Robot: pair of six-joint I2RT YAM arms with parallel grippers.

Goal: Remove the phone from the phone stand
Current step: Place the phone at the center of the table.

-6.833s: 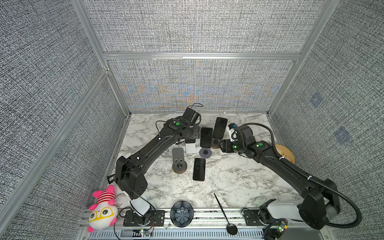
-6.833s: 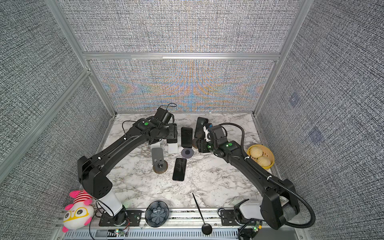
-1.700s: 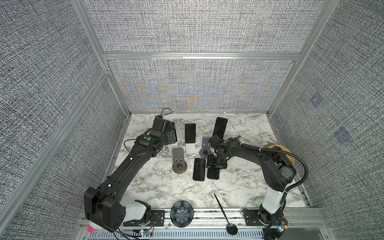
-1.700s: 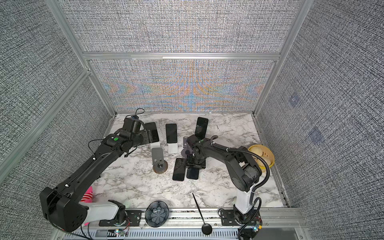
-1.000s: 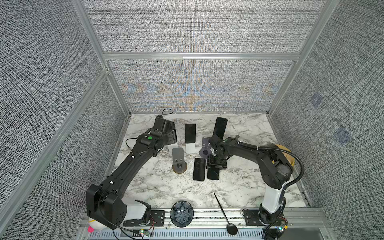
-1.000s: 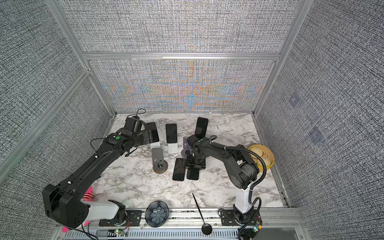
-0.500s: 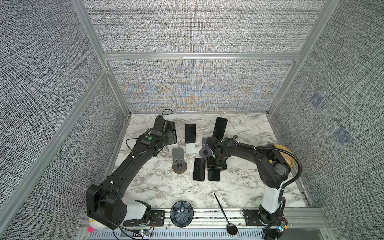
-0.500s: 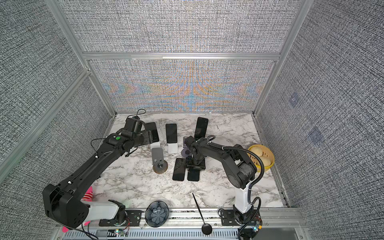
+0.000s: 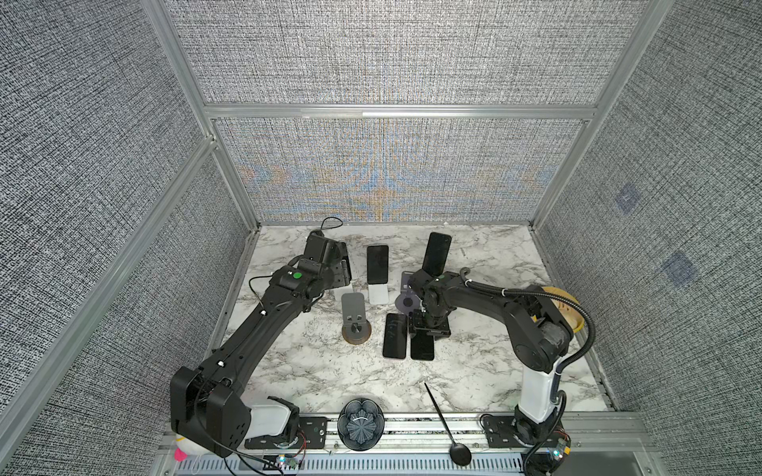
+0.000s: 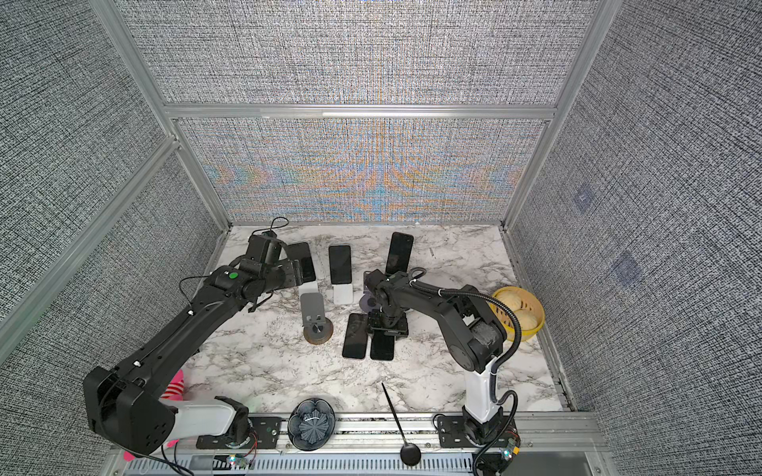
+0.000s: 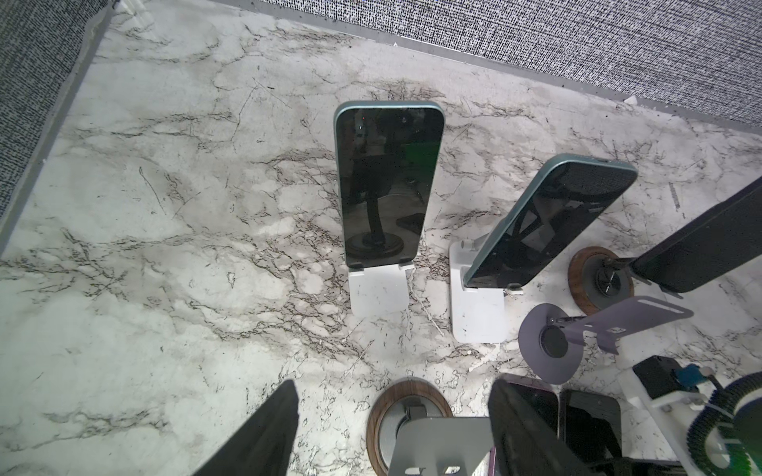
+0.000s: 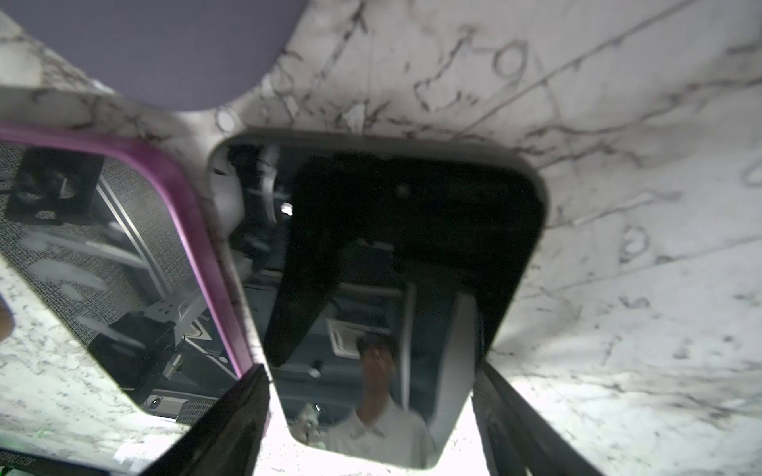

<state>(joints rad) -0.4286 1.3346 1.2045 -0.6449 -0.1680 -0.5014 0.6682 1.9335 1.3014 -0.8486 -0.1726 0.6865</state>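
Three dark phones lean on stands at the back: one (image 11: 387,185) on a white stand (image 11: 377,290), a second (image 9: 377,263) and a third (image 9: 436,253). My left gripper (image 11: 393,385) hovers open in front of the first, holding nothing. The purple stand (image 9: 406,303) is empty. A pale-rimmed phone (image 12: 391,247) lies flat on the marble beside a purple-rimmed one (image 12: 103,255). My right gripper (image 12: 370,369) points down over the pale-rimmed phone's end, open, with a finger on each side of it.
An empty grey stand on a wooden base (image 9: 353,315) stands under the left gripper. A yellow bowl (image 10: 519,313) sits at the right edge. A black spoon (image 9: 443,420) and a dark dish (image 9: 361,426) lie at the front rail, with a plush toy (image 10: 175,385) front left.
The right gripper carried a phone from the purple stand down to the marble, and in the last second its jaws have spread apart from it. The left arm has drawn back to the left.
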